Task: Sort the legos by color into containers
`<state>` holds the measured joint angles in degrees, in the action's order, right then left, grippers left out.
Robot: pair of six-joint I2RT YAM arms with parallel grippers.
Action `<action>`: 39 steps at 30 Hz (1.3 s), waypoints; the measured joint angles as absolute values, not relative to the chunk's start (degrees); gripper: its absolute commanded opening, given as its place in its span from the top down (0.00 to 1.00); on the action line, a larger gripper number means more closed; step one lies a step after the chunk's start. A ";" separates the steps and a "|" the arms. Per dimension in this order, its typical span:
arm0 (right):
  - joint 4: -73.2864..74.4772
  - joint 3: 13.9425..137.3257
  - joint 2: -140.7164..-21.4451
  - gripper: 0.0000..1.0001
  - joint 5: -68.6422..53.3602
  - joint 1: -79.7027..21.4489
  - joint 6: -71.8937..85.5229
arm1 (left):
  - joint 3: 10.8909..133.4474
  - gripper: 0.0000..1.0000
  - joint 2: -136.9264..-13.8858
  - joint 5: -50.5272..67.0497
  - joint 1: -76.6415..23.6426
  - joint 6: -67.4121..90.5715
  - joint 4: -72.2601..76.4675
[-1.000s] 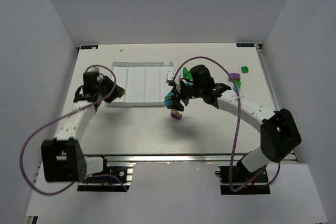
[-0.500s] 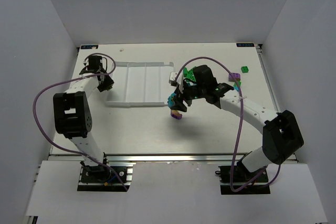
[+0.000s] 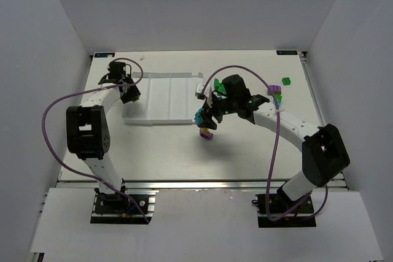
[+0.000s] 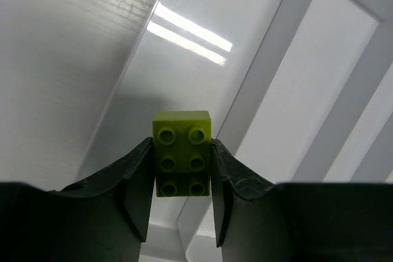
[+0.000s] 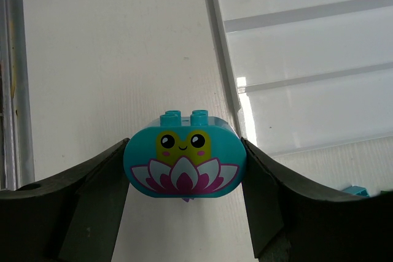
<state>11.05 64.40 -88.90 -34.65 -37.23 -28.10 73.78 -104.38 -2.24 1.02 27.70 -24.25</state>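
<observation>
**White table (image 3: 172, 151), a brick in each gripper**

Nearest, the right gripper (image 3: 206, 119) pinches a teal frog-printed brick (image 5: 184, 154) by its rounded ends, just off the tray's (image 3: 161, 121) near-right corner. Further back, the left gripper (image 4: 182, 173) clamps a yellow-green brick (image 4: 182, 153) by its flat long sides, over the tray's left edge. Both look light, rigid and glossy, so flat sides likely hold surer than curved. Loose bricks (image 3: 277, 93) lie far right

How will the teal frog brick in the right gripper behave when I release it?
Probably rigid and light: the teal frog brick looks like hard moulded plastic. Its rounded ends meet the fingers on curves, so it may pivot or slip. Dropped, it could rock or bounce before settling.
</observation>
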 measured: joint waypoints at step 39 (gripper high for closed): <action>12.67 116.46 -134.56 0.86 -23.14 -42.57 -10.87 | 39.88 0.31 -44.66 9.91 -0.89 37.80 -26.81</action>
<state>12.67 116.46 -134.56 -23.14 -42.57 -10.87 39.88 -44.66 9.91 -0.89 37.80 -26.81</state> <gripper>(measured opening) 0.710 0.679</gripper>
